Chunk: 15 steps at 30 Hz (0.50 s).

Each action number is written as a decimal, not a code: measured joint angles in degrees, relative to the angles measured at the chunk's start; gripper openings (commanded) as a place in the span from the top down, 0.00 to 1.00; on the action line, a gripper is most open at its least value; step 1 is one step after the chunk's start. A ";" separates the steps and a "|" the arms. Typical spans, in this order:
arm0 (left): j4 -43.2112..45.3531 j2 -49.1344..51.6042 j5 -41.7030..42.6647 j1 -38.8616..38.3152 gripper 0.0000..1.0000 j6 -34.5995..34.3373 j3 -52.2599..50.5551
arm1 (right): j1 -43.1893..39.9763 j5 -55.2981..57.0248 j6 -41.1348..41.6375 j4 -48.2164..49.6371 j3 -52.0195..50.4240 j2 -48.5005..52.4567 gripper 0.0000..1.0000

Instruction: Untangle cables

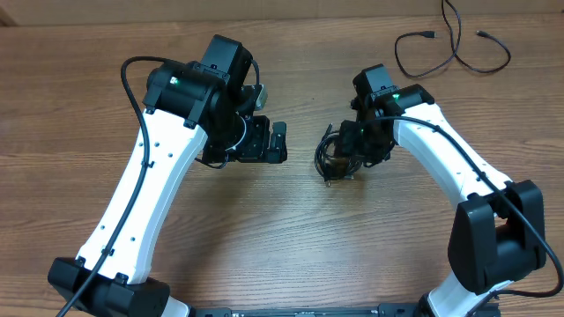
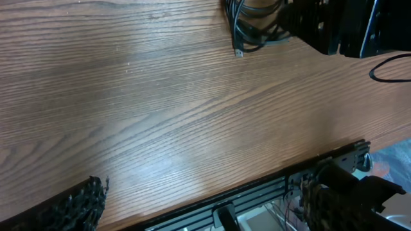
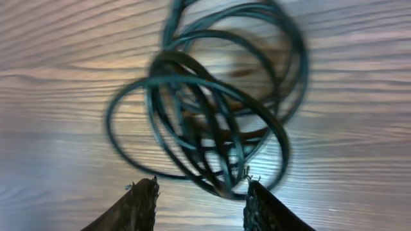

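1. Wood-grain counter [image 1: 264, 229], and the tangled coil of thin black cables [image 1: 333, 160] sits about mid-counter, a touch toward the right edge.
2. The bit that matters: the right pincer [image 3: 202, 199] is right on top of that coil. From its wrist camera the bundle lies straight ahead of the tips, and the nearest loops dip into the gap between them, closer to one fingertip than the other.
3. The right pincer's gap is middling, neither wide nor pinched. I can't see it clamped on any strand, so I'd call it not holding yet.
4. The left pincer [image 2: 202, 189] is spread fully wide and empty. It's off on the left-edge side of the coil, facing it, with bare counter between them. So the right arm is clearly nearer.
5. The coil is roundish with overlapping loops and no real long axis. One small plug end pokes out toward the near edge.
6. There's also a loose thin black cord [image 1: 454, 53] up in the far right corner, well apart from both arms.
7. My guess: next is nipping those near loops and lifting. The risk is dragging the whole knot along.
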 measured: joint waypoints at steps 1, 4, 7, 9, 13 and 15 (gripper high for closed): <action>0.00 0.00 0.00 0.00 0.00 0.00 0.00 | -0.02 0.79 -0.02 -0.04 0.00 0.00 0.55; 0.02 0.00 0.00 0.00 0.00 0.00 0.00 | 0.00 2.14 -0.02 -0.04 0.00 0.00 0.59; 0.02 0.00 0.00 0.00 0.00 0.00 0.00 | 0.02 1.64 -0.09 -0.04 0.00 0.00 0.61; 0.04 0.00 0.00 0.00 0.00 0.00 0.00 | 0.11 0.92 -0.02 0.15 0.00 0.00 0.62; 0.04 0.00 0.00 0.00 0.00 0.00 0.00 | 0.59 0.39 -0.07 0.66 0.00 0.00 0.64; 0.04 0.00 0.00 0.00 0.00 0.00 0.00 | 0.70 0.48 -0.04 0.70 0.00 0.04 0.64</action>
